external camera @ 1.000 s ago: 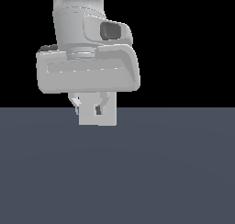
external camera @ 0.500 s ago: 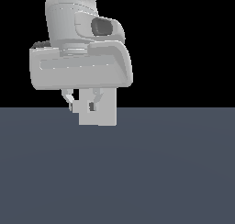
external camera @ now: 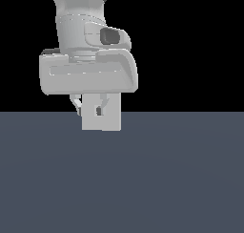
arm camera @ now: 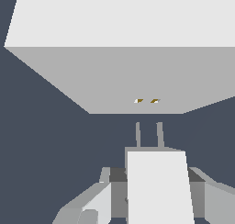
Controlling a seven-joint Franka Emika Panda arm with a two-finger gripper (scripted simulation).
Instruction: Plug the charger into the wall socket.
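1. Your gripper (arm camera: 156, 191) is closed on the charger (arm camera: 158, 186), its fingers pressed against the block's two side faces. You hold it that way so the front end, where the prongs (arm camera: 148, 135) stick out, is free to meet the wall socket (arm camera: 124, 76).
2. In the wrist view the two prongs point at the two slots (arm camera: 147, 100) in the socket face. There is still a gap between the prong tips and the plate, so nothing is inserted yet. The prongs look to sit almost in line with the slots, and I judge you are lining up for the push.
3. In the exterior view the hand hangs low over the dark floor (external camera: 122, 179), and a pale block (external camera: 112, 115) shows beneath it. I can tell from this view that that block is the plate, not the plug.
4. The charger is a plain off-white box with flat faces and sharp edges. Its prongs are thin, grey and straight.
5. The socket is a broad slab, off-white and matt. Its slots are tiny and yellowish, so the fit leaves you little room for tilt.
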